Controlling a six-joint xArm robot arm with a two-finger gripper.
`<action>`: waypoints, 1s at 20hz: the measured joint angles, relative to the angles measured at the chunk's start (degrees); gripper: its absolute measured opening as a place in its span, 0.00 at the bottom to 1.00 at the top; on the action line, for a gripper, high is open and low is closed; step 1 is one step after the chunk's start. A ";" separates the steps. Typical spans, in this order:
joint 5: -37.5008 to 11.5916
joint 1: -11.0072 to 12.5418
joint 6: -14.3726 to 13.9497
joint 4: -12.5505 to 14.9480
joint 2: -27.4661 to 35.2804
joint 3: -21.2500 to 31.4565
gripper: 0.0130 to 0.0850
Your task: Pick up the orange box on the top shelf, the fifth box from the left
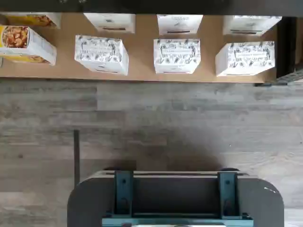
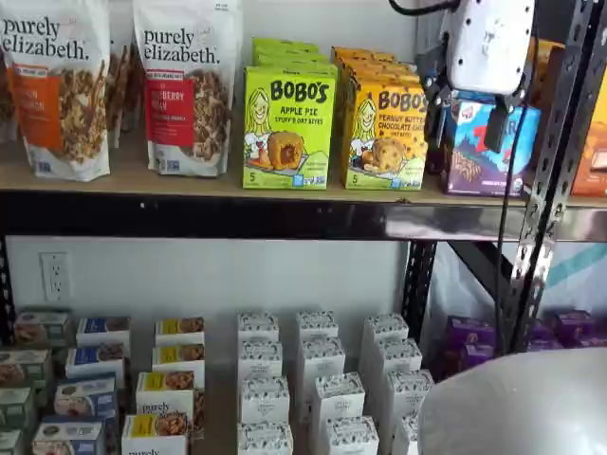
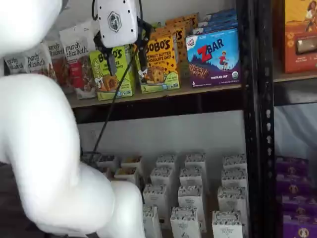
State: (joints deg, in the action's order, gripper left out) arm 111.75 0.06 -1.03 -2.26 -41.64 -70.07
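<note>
Wrist view: a light tan shelf board [image 1: 142, 47] carries two rows of small white cartons with black leaf print [image 1: 176, 55]; a carton with a yellow food picture [image 1: 26, 45] lies at one end of the front row. Grey wood-plank flooring [image 1: 165, 118] runs along the board's front edge. A dark mount with teal brackets [image 1: 175, 198] fills the near side. The fingers do not show here.

Shelf views: the yellow-orange upright carton reading "BOBO'S Peanut Butter Chocolate Chip" [image 2: 386, 135] stands at the front edge of the top shelf of tan board with a glossy black front rail [image 2: 190, 213], with more of the same cartons right behind it. The green Bobo's Apple Pie carton [image 2: 287, 125] stands just beside it on one side, the blue-purple Zbar carton [image 3: 214, 57] on the other. Two purely elizabeth granola bags [image 2: 186, 85] stand further along the same shelf. The white-bodied gripper with black fingers [image 3: 127, 58] hangs in front of the shelf, holding nothing; its jaws stand well apart, one black finger [image 3: 142, 55] overlapping the orange carton's edge in that view. White leaf-print cartons share the lower shelf with green, blue and yellow ones in both shelf views.
</note>
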 joint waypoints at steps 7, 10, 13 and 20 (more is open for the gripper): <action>12.59 -1.99 -0.43 2.87 7.06 -6.57 1.00; 12.59 -1.81 -0.22 2.93 7.11 -6.60 1.00; 12.14 -1.65 0.04 3.16 7.01 -6.43 1.00; 8.57 -1.44 0.20 3.33 5.94 -5.27 1.00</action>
State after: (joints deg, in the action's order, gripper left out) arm 120.32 -1.38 -0.84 1.07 -35.71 -75.34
